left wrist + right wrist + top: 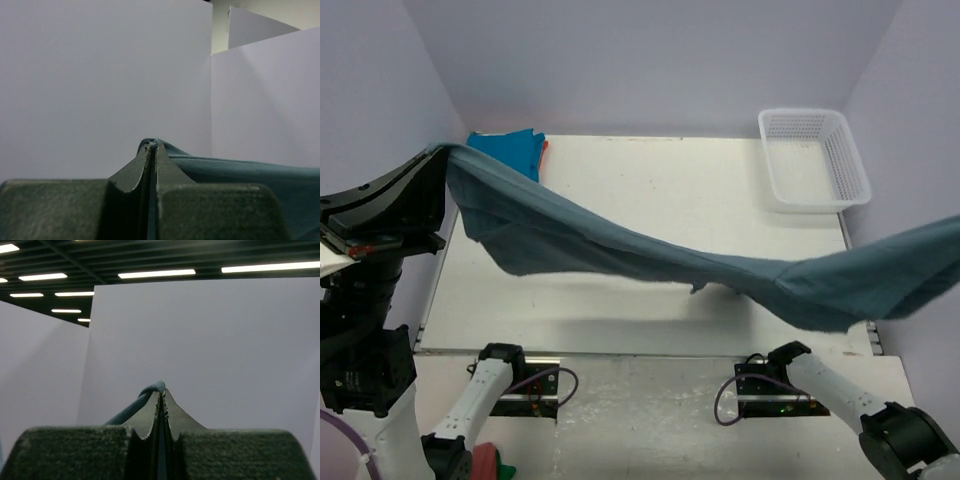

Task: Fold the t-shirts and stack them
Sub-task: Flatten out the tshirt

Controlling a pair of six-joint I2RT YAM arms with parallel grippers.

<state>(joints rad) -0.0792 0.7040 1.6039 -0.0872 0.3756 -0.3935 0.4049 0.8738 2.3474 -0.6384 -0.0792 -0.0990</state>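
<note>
The large slate-blue t-shirt (650,255) hangs stretched in the air across the white table (650,180), sagging in the middle. My left gripper (438,152) holds its left end high at the far left. In the left wrist view the left gripper (151,145) is shut on a fold of the slate-blue cloth (240,172). The shirt's right end runs off the right edge of the top view, where the right gripper is out of frame. In the right wrist view the right gripper (161,387) is shut on an edge of the same cloth (131,410). A turquoise t-shirt (505,150) lies at the back left, with a sliver of orange t-shirt (545,146) beside it.
A white mesh basket (815,160) stands at the back right corner of the table. Pale purple walls (650,60) close in the back and both sides. The two arm bases (505,365) sit at the near edge.
</note>
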